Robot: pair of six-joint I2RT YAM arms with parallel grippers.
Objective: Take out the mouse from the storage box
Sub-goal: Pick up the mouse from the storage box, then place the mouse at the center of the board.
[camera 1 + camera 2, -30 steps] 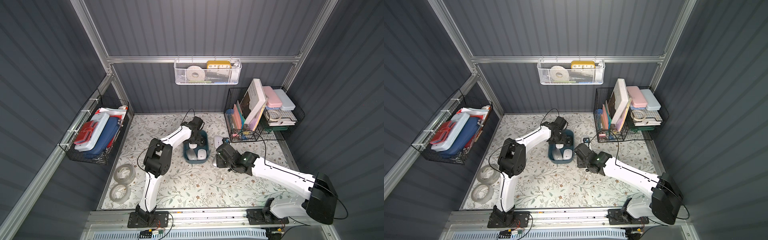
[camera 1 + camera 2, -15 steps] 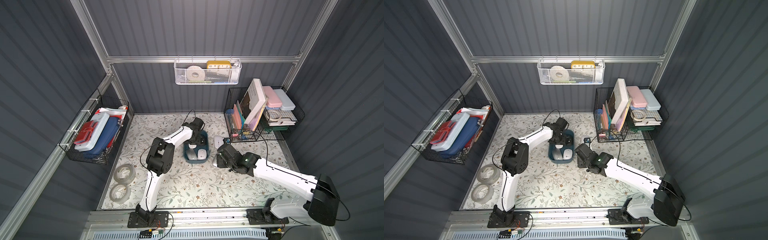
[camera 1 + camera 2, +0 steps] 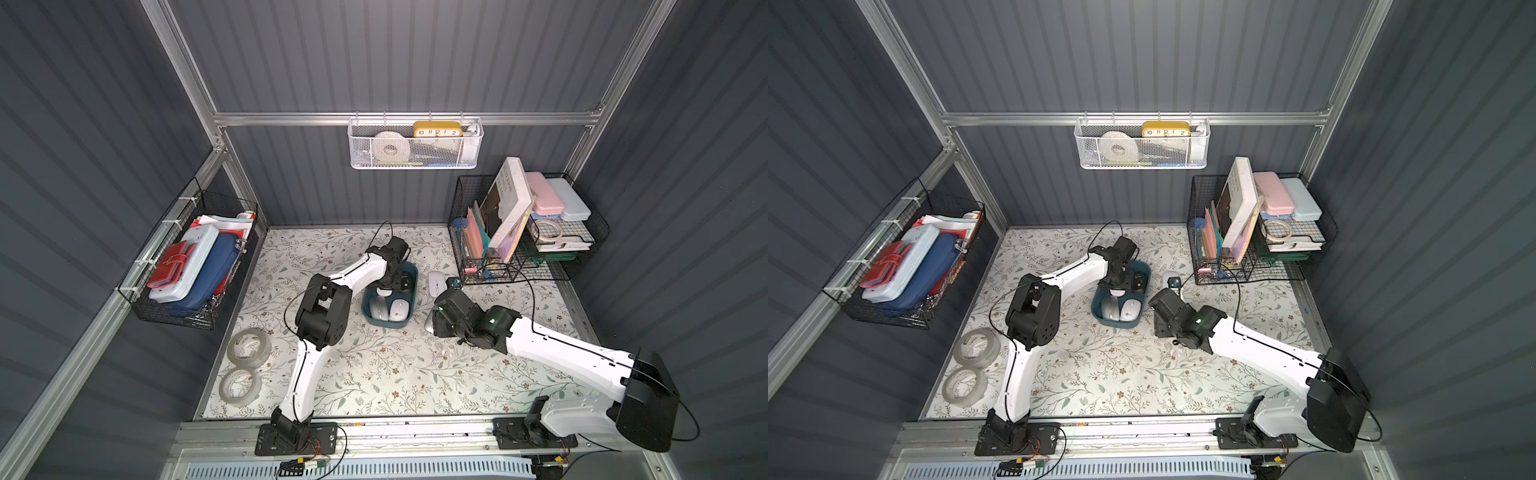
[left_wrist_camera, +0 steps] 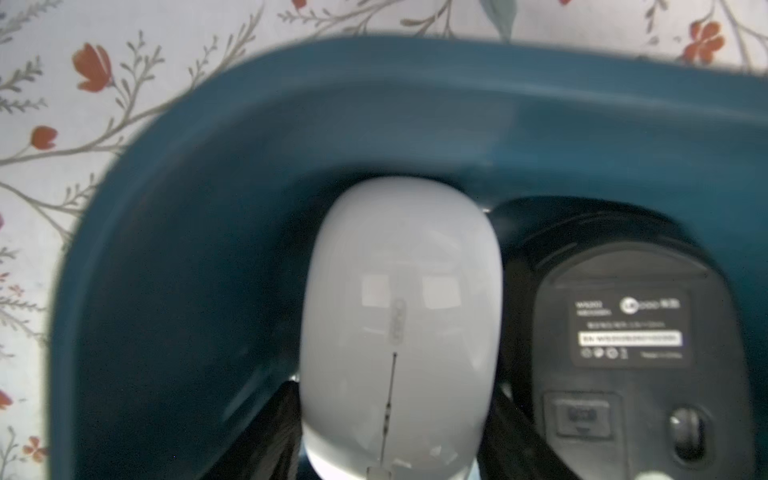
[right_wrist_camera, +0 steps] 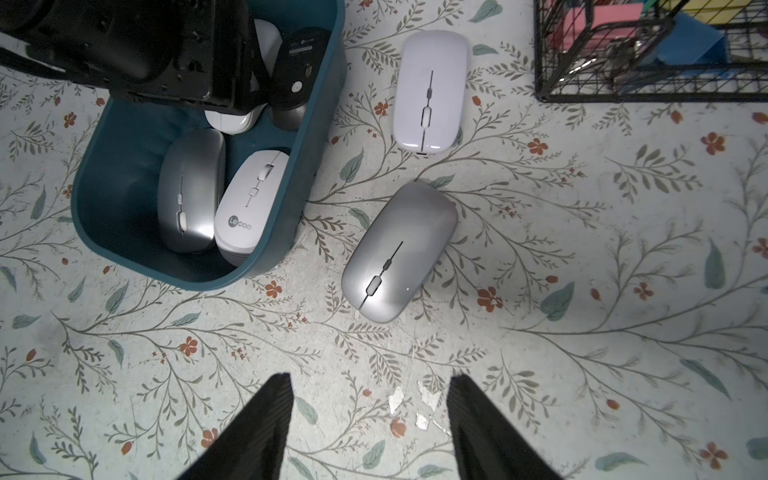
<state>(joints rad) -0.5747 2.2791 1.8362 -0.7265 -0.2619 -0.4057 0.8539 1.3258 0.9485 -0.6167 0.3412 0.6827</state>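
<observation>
So the storage box (image 5: 306, 166) is sitting about mid-tabletop (image 3: 374, 374) in both top views. The white mouse (image 4: 399, 311) I'd be going for is lying at the box's 12 o'clock end, with a black mouse (image 4: 631, 332) flipped belly-up at its 3 o'clock.

The left fingers (image 4: 270, 436) are reaching down into the box and hugging both long flanks of that white mouse. I can't tell if they're actually pinching it or just brushing it. The right fingers (image 5: 257, 428) are hanging wide apart over bare tabletop at the box's 4 o'clock, gripping nothing.

My guess on handling: it's looking light and rigid, but that glossy domed shell is probably slippery. Pinching low on the straighter sides near the middle is likely beating any grab at the curved top. The walls and the black neighbour are leaving little room, so I'm thinking a straight-up lift is safest.
</observation>
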